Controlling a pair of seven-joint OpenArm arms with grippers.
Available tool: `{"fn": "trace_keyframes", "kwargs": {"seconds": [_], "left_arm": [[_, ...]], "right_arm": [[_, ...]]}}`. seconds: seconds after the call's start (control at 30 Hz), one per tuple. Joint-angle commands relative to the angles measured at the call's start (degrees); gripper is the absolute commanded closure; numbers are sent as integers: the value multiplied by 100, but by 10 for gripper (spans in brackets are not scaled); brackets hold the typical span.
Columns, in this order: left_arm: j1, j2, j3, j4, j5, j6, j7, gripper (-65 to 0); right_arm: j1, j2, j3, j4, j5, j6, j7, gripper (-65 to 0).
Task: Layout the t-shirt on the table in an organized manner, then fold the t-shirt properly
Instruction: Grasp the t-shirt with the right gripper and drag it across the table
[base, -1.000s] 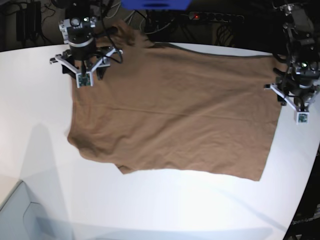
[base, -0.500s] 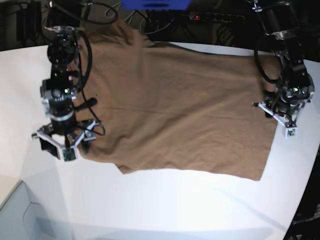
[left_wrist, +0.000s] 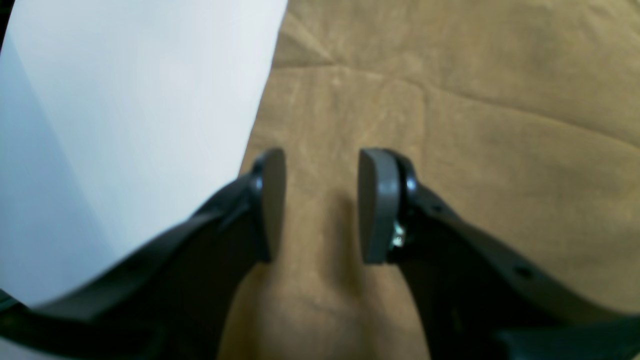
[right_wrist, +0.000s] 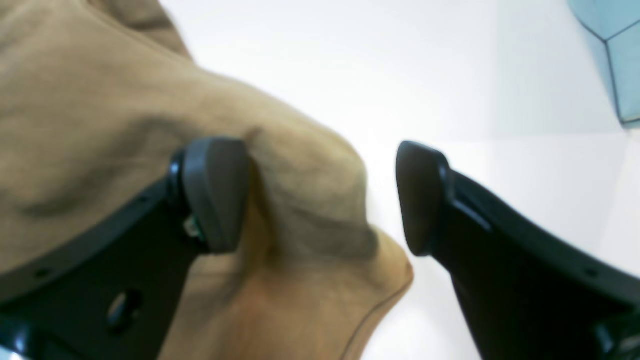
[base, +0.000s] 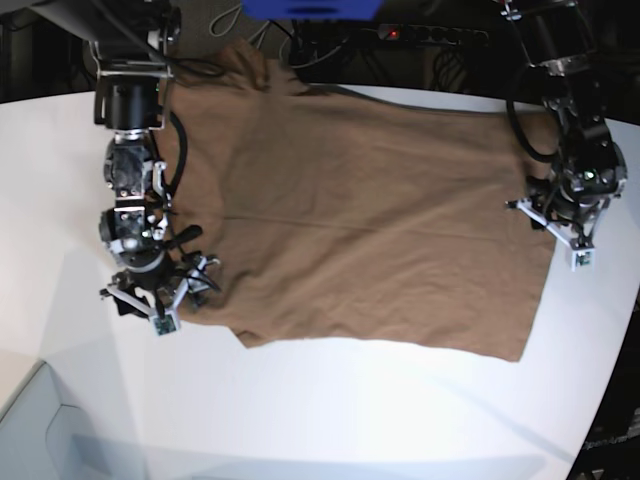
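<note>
The brown t-shirt (base: 370, 210) lies spread fairly flat on the white table (base: 350, 410), with its far-left part hanging over the back edge. My right gripper (base: 160, 300) is at the shirt's near-left corner. In the right wrist view it (right_wrist: 320, 197) stands open wide, astride a bunched lump of the t-shirt (right_wrist: 300, 175) that touches one finger. My left gripper (base: 565, 235) hovers over the shirt's right edge. The left wrist view shows it (left_wrist: 322, 205) open with a moderate gap, above the t-shirt (left_wrist: 475, 125) beside bare table (left_wrist: 125, 100).
A power strip (base: 430, 33) and cables lie behind the table, beside a blue object (base: 310, 8). A pale blue-grey box corner (base: 40, 430) sits at the near left and also shows in the right wrist view (right_wrist: 610, 50). The table's curved edge (base: 620, 380) runs down the right.
My right arm swept from the shirt's back-left corner down its left side to the near-left corner, its jaws opening wider. My left gripper shifted slightly inward onto the shirt's right edge.
</note>
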Motion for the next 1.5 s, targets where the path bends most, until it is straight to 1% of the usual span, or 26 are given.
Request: {"fn": "trace_keyframes", "kwargs": {"seconds": [0.0,0.1,0.13,0.17,0.23,0.33,0.4,0.47,0.57,0.7,0.77,0.9,1.0,1.1,1.17,1.23,1.33,1.4,1.47], "left_arm": [[-86,-58,4,80,-11,36,-94,-232],[-95,-50,4,80,-11,36,-94,-232],[-103,-50,4,80,-11,36,-94,-232],[-103,-41,4,80,-11,36,-94,-232],[-103,-41,13,80,-11,36,-94,-232],[-95,-41,13,45,-11,45,-94,-232],[-112,-32,13,-78,-11,45,-68,-232],[-121,-32,13,-236,-11,45,-68,-231],[-112,30,162,-439,-11,45,-86,-231],[-112,65,479,-562,-11,45,-94,-231],[-121,65,584,-562,-11,45,-94,-231],[-130,65,707,-562,-11,54,-94,-231],[-139,65,707,-562,-11,54,-94,-231],[-139,65,707,-562,-11,54,-94,-231],[-139,65,707,-562,-11,54,-94,-231],[-139,65,707,-562,-11,54,-94,-231],[-130,65,707,-562,-11,54,-94,-231],[-112,65,690,-562,-11,54,-94,-231],[-112,65,681,-562,-11,54,-94,-231]], "right_arm": [[161,50,15,40,40,-16,158,-460],[135,50,15,-74,40,-7,167,-448],[126,50,15,-74,40,2,167,-429],[117,50,15,-74,40,11,167,-395],[117,41,15,-74,40,11,167,-298],[117,24,15,-39,40,11,167,-103],[117,24,15,-30,40,11,167,-2],[100,32,15,93,40,2,167,0],[-322,32,-11,726,40,2,246,0],[-1105,-64,-73,1693,22,2,800,0],[-1509,-73,-284,2062,13,2,914,0],[-2344,164,-1119,2590,13,2,932,0],[-2854,516,-1989,2977,13,2,932,0],[-3039,806,-2666,3161,5,2,905,-10],[-3056,929,-2895,3161,5,2,905,-79],[-3074,938,-2904,3153,5,2,905,-163],[-3109,964,-2895,3232,5,2,896,-262],[-3180,955,-2728,3425,5,2,896,-306],[-3338,920,-2517,3724,5,2,896,-335]]}}
